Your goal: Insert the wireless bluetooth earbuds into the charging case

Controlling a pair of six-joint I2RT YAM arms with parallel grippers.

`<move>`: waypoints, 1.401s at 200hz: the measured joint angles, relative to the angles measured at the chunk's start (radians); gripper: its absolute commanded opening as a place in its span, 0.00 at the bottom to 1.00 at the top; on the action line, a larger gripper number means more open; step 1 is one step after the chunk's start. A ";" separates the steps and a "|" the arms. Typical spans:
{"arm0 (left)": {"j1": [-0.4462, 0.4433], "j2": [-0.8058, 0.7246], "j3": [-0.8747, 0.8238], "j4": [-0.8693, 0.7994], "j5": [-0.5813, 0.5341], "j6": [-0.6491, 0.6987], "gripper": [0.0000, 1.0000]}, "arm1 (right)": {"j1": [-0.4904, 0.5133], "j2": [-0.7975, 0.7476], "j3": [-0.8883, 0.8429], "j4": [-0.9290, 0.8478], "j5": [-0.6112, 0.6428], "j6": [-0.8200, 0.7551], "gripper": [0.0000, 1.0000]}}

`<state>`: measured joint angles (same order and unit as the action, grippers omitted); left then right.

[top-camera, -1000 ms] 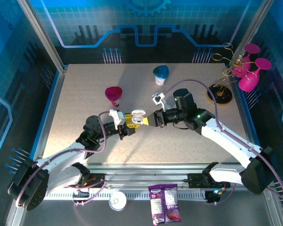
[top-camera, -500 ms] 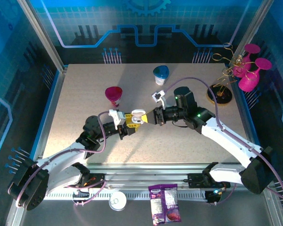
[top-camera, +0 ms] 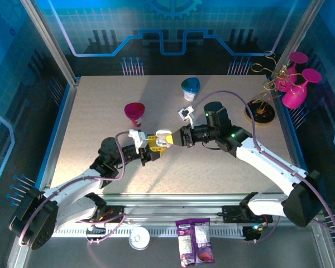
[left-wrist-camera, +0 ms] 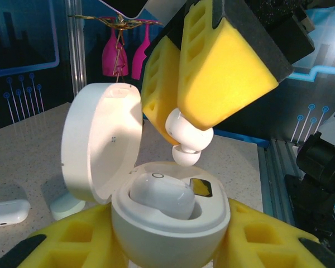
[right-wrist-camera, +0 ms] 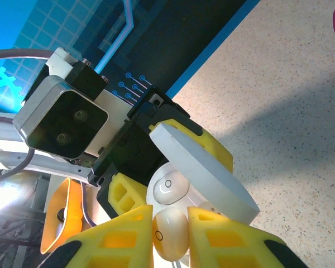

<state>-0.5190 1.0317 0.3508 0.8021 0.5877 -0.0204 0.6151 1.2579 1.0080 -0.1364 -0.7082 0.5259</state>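
Table (top-camera: 89, 111) lay bare to the left and near sides of the two arms, which met mid-table. Print on the purple bag (top-camera: 194, 240) past the near edge was too small to read. A pink cup (top-camera: 135, 113) stood just far-left of them. Left gripper (top-camera: 154, 144) pinched the open case (left-wrist-camera: 167, 223), its lid tilted up. Right gripper (top-camera: 178, 138) pinched one earbud (left-wrist-camera: 187, 139) just above the case's mouth. Another earbud (left-wrist-camera: 162, 192) sat inside.
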 measured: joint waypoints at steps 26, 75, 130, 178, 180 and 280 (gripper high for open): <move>0.000 0.003 0.000 0.022 -0.007 -0.007 0.23 | 0.000 0.001 0.000 -0.001 0.000 -0.005 0.18; 0.000 0.023 0.000 0.053 -0.011 -0.008 0.23 | 0.000 0.006 -0.003 -0.005 0.009 -0.010 0.20; 0.000 0.033 0.000 0.051 -0.015 -0.008 0.23 | 0.009 0.006 0.013 -0.057 0.087 -0.013 0.27; 0.000 0.033 0.000 0.053 -0.021 -0.008 0.23 | 0.013 0.006 0.033 -0.104 0.145 -0.012 0.34; 0.000 0.033 0.000 0.055 -0.021 -0.008 0.23 | 0.013 0.006 0.033 -0.105 0.148 -0.013 0.35; -0.001 0.049 -0.006 0.095 0.000 0.000 0.24 | -0.002 -0.115 0.017 -0.040 0.168 -0.039 0.78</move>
<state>-0.5198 1.0809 0.3450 0.8970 0.5873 -0.0208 0.6128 1.1427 1.0248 -0.1768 -0.5400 0.4866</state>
